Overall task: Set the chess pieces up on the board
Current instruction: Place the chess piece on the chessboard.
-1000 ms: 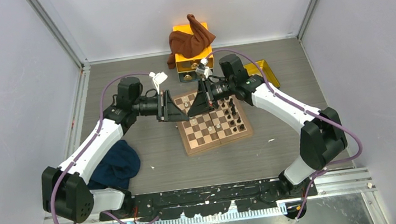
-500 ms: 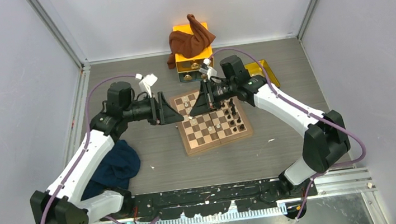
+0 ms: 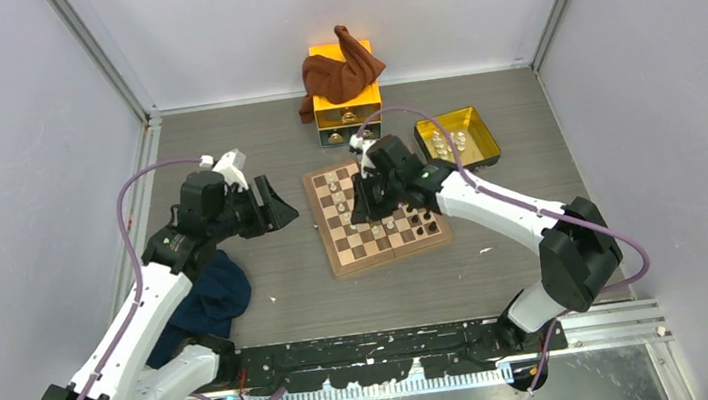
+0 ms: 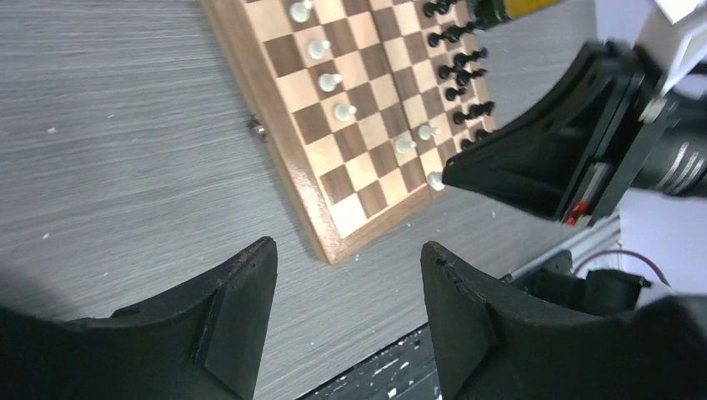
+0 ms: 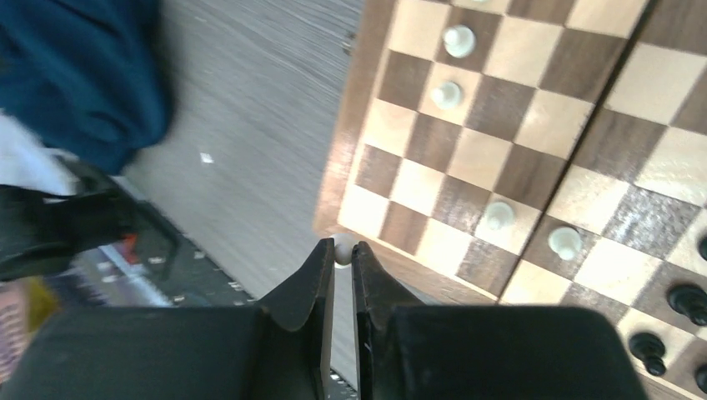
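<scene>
Pinching white piece in right end effector.

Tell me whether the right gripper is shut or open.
Shut on a piece: in the right wrist view the right gripper pinches a tiny cream-white chess piece between nearly touching tips.

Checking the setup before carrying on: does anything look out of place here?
The board sits askew on the table, with a few white pieces standing off their row. A brown cloth is slumped over the orange box.
</scene>
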`<state>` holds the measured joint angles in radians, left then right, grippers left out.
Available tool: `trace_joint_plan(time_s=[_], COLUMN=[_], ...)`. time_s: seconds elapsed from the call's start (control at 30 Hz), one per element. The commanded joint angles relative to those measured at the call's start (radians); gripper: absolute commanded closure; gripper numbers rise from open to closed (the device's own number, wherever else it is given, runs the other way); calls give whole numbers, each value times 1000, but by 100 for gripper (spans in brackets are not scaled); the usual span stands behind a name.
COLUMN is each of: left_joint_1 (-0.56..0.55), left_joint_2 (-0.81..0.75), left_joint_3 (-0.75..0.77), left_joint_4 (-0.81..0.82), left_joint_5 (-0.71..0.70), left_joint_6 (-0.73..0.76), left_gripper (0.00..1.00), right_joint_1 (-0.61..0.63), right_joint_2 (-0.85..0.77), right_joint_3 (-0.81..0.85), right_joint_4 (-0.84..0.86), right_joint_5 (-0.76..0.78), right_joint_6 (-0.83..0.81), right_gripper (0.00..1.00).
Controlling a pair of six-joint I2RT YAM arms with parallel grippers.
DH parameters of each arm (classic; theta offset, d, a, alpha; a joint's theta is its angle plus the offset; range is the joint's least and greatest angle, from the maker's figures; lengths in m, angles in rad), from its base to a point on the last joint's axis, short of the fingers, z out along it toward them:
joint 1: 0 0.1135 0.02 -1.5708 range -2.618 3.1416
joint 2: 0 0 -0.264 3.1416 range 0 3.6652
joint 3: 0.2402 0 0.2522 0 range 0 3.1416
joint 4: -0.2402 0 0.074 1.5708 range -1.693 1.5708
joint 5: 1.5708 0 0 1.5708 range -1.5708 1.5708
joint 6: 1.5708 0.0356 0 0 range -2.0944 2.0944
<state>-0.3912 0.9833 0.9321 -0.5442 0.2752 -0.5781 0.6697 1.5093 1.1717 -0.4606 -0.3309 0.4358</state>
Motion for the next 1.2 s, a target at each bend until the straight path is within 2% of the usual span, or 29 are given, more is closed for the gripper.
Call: trace_joint_plan(time_s=[0.0,0.1,0.23,0.5,0.73,1.17], left_joint_1=[5,5,5,5,5,5], left_joint_2=[-66,-100,-152,-222,-279,-266], left_joint_3=[-28,-58,-97,-145,-167,-195], left_joint_4=[-18,-18,-12,-28,-51,-29], left_joint_5=[-147,-166,-183,-191,-189,-190], left_joint_6=[-48,-65,-72,-71,-66,-52], left_gripper=[35,35,35,34,34,34], right_joint_1=[107,181,277,415,445,444], right_joint_2=[-51,-65,-54,104,214,260], right_joint_3=[-81,-154,-237,-253,-232,-225], right_joint_4=[115,209,348,534,609,641], right_joint_5=[374,581,785,1026,1105,1110], right_joint_6=[-80,-93,-128,-194,-183,-160], right_gripper=[99,99,99,99,99,99])
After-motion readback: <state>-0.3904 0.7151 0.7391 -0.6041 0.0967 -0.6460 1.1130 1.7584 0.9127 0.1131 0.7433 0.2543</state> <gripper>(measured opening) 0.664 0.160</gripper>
